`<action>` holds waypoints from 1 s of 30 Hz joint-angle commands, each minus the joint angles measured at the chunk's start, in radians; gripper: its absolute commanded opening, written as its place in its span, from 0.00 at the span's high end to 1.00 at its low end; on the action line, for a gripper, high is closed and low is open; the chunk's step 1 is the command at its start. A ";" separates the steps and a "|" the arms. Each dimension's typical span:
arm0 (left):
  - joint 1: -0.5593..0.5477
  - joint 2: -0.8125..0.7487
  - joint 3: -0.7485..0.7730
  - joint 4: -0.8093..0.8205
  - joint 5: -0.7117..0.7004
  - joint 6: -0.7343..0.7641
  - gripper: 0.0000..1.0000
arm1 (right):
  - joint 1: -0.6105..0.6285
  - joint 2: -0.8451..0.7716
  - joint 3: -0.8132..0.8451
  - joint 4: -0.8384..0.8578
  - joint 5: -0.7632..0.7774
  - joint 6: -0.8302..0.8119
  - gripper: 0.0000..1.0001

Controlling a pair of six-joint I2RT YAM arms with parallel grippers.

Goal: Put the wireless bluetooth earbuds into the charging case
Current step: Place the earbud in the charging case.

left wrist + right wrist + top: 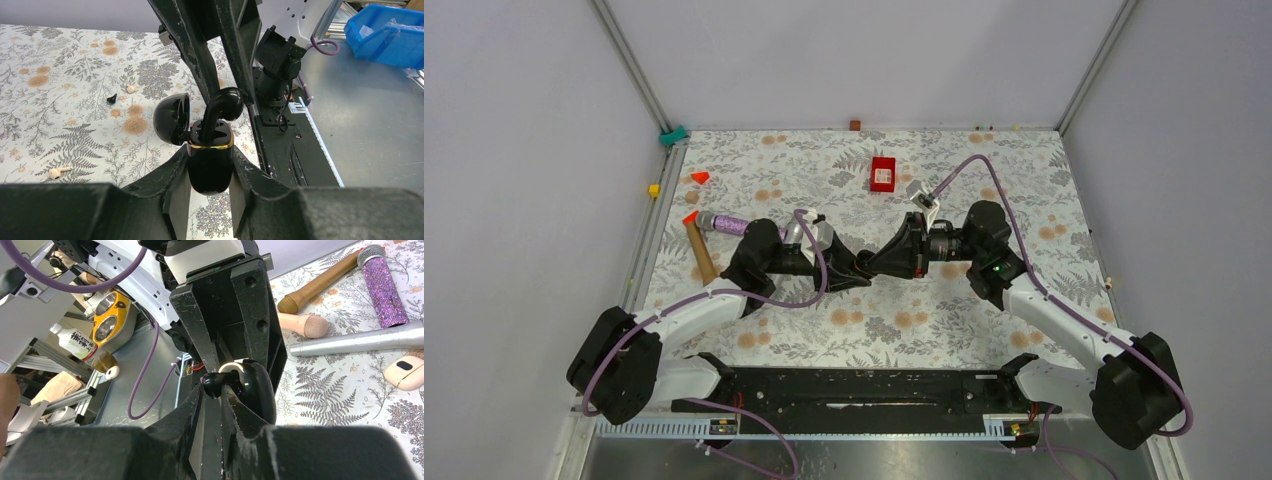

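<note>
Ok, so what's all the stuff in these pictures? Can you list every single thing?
charging case: one, glossy black, lid open, clamped in the left gripper
black earbuds: two; one pinched in the right gripper at the case's mouth, one lying on the cloth
cream earbuds: two, on the cloth
microphones: four, gold, pink, purple, silver, lying together on the cloth
red box: one, far middle of the table
orange wedges: two, far left
yellow cube: one, left table edge
blue bin: one, off the table
table: one, floral cloth
left gripper: one, black, shut on the case
right gripper: one, black, shut on an earbud
</note>
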 commanded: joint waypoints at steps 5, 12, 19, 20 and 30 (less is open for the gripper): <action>-0.003 -0.020 0.042 0.059 0.044 0.000 1.00 | 0.015 0.028 0.024 0.042 0.008 0.010 0.81; -0.003 -0.022 0.040 0.073 0.057 -0.011 1.00 | 0.015 0.035 0.022 0.049 0.032 0.025 0.76; -0.003 -0.022 0.038 0.090 0.075 -0.024 1.00 | 0.015 0.034 0.026 0.031 0.041 0.023 0.68; -0.003 -0.023 0.038 0.090 0.077 -0.026 1.00 | 0.015 0.029 0.029 0.021 0.041 0.013 0.66; -0.001 -0.028 0.043 0.102 0.086 -0.046 1.00 | 0.014 0.007 0.047 -0.036 0.031 -0.021 0.58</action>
